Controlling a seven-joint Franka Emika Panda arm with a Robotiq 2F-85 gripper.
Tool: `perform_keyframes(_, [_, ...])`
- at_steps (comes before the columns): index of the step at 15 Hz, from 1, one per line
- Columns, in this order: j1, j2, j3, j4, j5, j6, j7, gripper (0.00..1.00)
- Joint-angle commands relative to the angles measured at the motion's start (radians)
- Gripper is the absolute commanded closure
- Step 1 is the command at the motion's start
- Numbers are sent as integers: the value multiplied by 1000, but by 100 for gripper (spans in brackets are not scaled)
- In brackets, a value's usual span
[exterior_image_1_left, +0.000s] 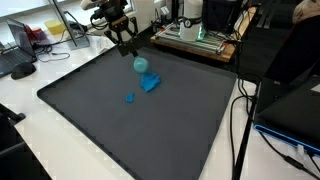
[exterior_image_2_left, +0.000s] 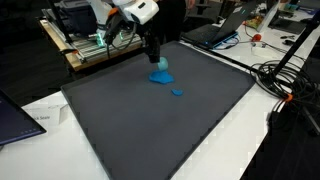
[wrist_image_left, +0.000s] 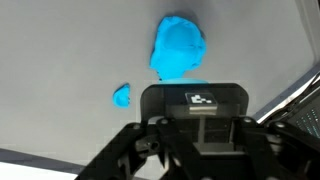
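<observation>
My gripper (exterior_image_1_left: 127, 47) (exterior_image_2_left: 154, 58) hangs above the far part of a dark grey mat (exterior_image_1_left: 120, 130) (exterior_image_2_left: 150, 130). In the exterior views the gripper (wrist_image_left: 195, 118) is partly open around a pale teal ball. Just beyond and below it, a bright blue lump (exterior_image_1_left: 148, 80) (exterior_image_2_left: 160, 74) (wrist_image_left: 178, 48) lies on the mat. A small blue piece (exterior_image_1_left: 129, 98) (exterior_image_2_left: 177, 92) (wrist_image_left: 122, 96) lies apart from the lump. The gripper touches neither blue thing.
The mat lies on a white table (exterior_image_1_left: 40, 140) (exterior_image_2_left: 250, 140). Black cables (exterior_image_1_left: 240, 120) (exterior_image_2_left: 285, 85) run along one side. A wooden board with equipment (exterior_image_1_left: 195, 42) (exterior_image_2_left: 85, 50) stands behind the mat, and a laptop (exterior_image_2_left: 18, 115) sits at a corner.
</observation>
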Motion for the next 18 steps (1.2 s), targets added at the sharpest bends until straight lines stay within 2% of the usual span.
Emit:
perform_keyframes(1, [-41, 13, -1, 39, 96, -53, -105, 79])
perform_keyframes(4, [-55, 23, -8, 47, 134, -38, -121, 79])
perform_keyframes(9, [-63, 39, -25, 56, 157, -9, -49, 79])
perform_keyframes(18, [-60, 64, -39, 56, 106, 47, 249, 79])
